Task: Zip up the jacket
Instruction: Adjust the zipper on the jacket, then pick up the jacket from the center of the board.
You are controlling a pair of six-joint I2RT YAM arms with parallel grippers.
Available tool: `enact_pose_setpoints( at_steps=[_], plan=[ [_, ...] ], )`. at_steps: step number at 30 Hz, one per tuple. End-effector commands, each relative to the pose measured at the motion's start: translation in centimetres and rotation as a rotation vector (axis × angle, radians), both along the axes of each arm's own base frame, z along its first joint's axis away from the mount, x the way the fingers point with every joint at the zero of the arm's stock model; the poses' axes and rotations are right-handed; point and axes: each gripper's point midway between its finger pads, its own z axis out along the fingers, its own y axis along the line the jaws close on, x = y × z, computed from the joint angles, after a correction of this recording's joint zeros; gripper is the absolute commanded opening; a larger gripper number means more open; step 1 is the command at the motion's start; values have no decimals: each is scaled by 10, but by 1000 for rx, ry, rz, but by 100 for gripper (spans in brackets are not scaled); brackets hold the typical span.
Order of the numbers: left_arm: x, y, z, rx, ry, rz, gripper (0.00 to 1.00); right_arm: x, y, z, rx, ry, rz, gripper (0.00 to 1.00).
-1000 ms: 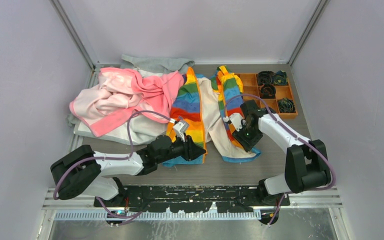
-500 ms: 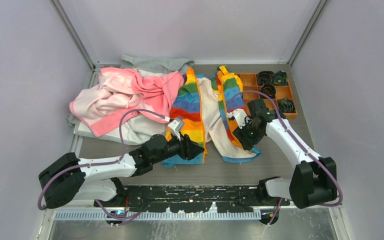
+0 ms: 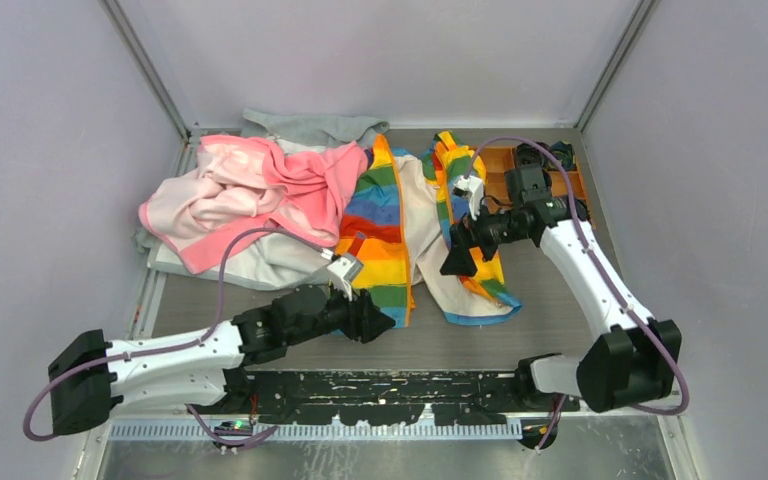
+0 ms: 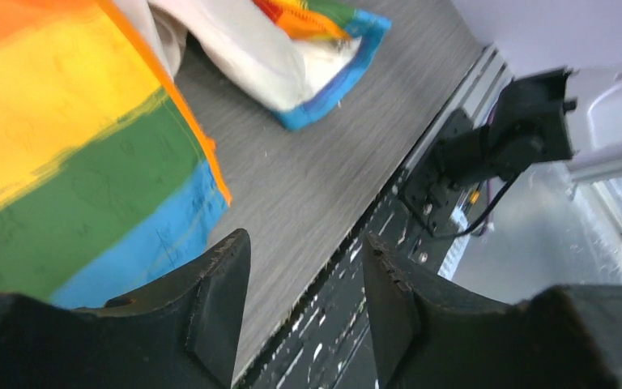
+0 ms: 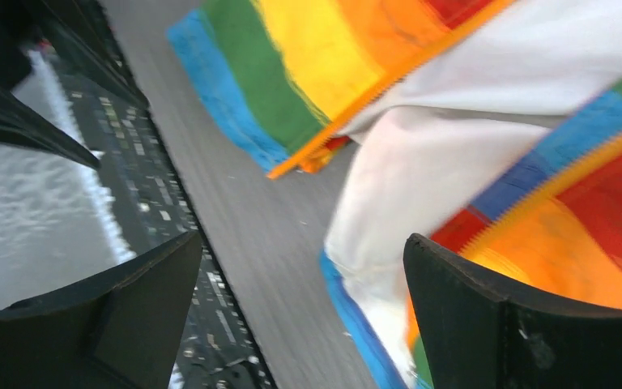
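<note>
I'm seeing the jacket (image 3: 378,215) lying unzipped on the counter (image 3: 525,330), cream lining showing, right beside the pink top (image 3: 250,190). My left claw (image 3: 385,320) is hovering partly open by the hem's near corner, gripping nothing. My right claw (image 3: 454,263) is gaping wide over the other front panel, also gripping nothing.

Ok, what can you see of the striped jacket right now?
The jacket is soft cloth with red, orange, yellow, green and blue stripes, cream lining and an orange zipper edge. It lies on the table, unzipped, front panels spread apart, lining showing between. The pink garment lies against one side. The left gripper and right gripper are open; neither holds it.
</note>
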Motion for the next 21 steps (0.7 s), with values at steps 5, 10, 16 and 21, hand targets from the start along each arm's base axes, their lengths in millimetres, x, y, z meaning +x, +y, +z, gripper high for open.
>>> enact_pose_setpoints(
  at_steps=[5,10,16,21],
  plan=[
    [8,12,-19,308,-81,161,53,10,11,8,245,59,-126,100],
    [14,5,-30,471,-90,235,54,16,3,16,373,101,-247,100],
    [3,1,-47,740,-316,118,57,12,1,9,338,170,-216,100],
    [9,13,-72,1011,-564,-89,60,10,1,8,342,150,-212,100]
  ],
)
